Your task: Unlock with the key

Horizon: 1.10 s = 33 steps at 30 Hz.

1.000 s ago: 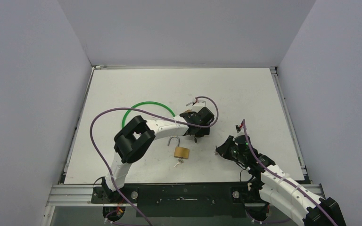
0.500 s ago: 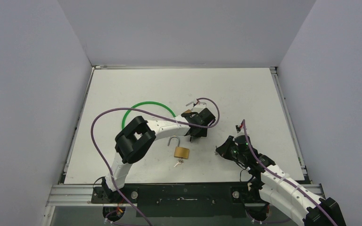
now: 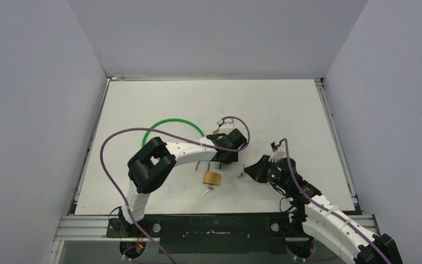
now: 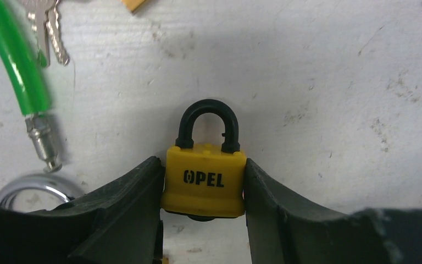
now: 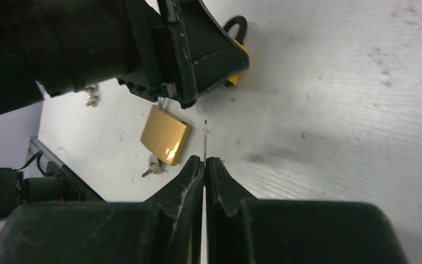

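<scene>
1. Yellow padlock (image 4: 204,182), near the desk's (image 3: 286,110) middle, pinched at both sides by the left pincer (image 4: 203,169).
2. Right pincer (image 5: 205,163) pressed together on a thin key (image 5: 205,137), near the padlock.

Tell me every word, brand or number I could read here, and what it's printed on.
"OPEL": black letters on the front of the yellow padlock.
Nothing legible on the brass padlock.
Nothing readable on the bunch of keys; they are blurred.
Nothing readable on the key in the right end effector; it is seen edge-on.
</scene>
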### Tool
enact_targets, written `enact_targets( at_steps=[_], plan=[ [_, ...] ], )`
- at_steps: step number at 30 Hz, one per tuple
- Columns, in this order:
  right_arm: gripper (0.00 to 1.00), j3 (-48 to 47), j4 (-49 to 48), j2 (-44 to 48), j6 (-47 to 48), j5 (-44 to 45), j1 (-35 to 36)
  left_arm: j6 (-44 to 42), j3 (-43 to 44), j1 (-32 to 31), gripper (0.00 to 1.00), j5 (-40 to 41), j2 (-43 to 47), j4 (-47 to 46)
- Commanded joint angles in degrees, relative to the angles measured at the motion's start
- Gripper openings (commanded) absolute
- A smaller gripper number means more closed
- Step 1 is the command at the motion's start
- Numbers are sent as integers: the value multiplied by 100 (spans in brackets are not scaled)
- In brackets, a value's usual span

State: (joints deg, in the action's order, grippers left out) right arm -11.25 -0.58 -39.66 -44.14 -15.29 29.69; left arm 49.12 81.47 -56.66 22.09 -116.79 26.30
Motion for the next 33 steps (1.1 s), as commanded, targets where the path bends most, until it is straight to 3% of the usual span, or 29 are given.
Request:
enact_targets(
  at_steps=[1, 10, 25, 33],
  plan=[
    [0, 50, -1311, -200, 147, -583, 102, 996, -256, -38, 0, -210, 700, -122],
    [0, 247, -2308, -754, -42, -837, 483, 1869, -291, -47, 0, -623, 1117, 165],
    [0, 334, -3210, -1631, -484, -366, 552, 2053, -959, -47, 0, -872, 1743, -537],
    [0, 274, -3147, -1702, -573, -87, 555, 2092, -1086, -55, 0, -881, 1819, -643]
  ],
)
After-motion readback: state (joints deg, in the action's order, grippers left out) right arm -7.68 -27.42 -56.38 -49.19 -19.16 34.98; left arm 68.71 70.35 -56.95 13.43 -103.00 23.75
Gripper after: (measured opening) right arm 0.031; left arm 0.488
